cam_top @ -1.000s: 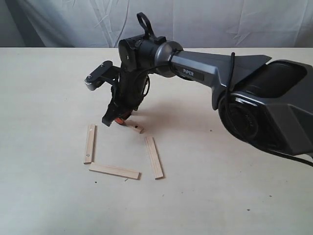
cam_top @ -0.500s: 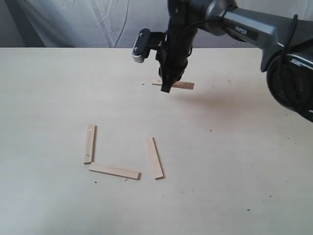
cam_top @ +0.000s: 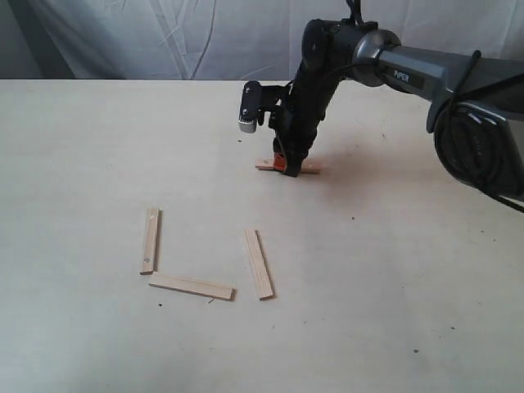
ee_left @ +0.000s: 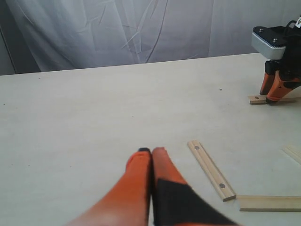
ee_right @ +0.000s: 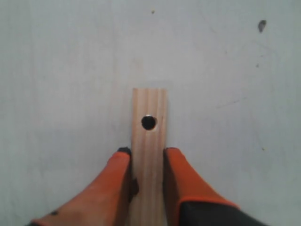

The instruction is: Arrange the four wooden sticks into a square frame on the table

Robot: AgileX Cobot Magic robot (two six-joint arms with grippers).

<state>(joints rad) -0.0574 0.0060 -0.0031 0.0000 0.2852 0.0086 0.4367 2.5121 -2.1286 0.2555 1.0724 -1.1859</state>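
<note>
Beyond the three sticks, the right gripper clamps the fourth stick, hiding its middle; the left gripper sits closed, empty.

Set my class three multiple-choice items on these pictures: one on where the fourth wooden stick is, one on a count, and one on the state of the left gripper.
1. Where is the fourth stick?
A. closing the open side of the other three
B. apart from them, held by the right gripper
C. stacked on another stick

2. How many sticks lie together as an open U on the table?
A. two
B. four
C. three

3. The left gripper is:
A. shut, holding nothing
B. wide open
C. shut on a stick

Key:
1 B, the right wrist view shows orange fingers on both its sides.
2 C, the left stick, near stick and right stick.
3 A, its fingertips meet with nothing between.
</note>
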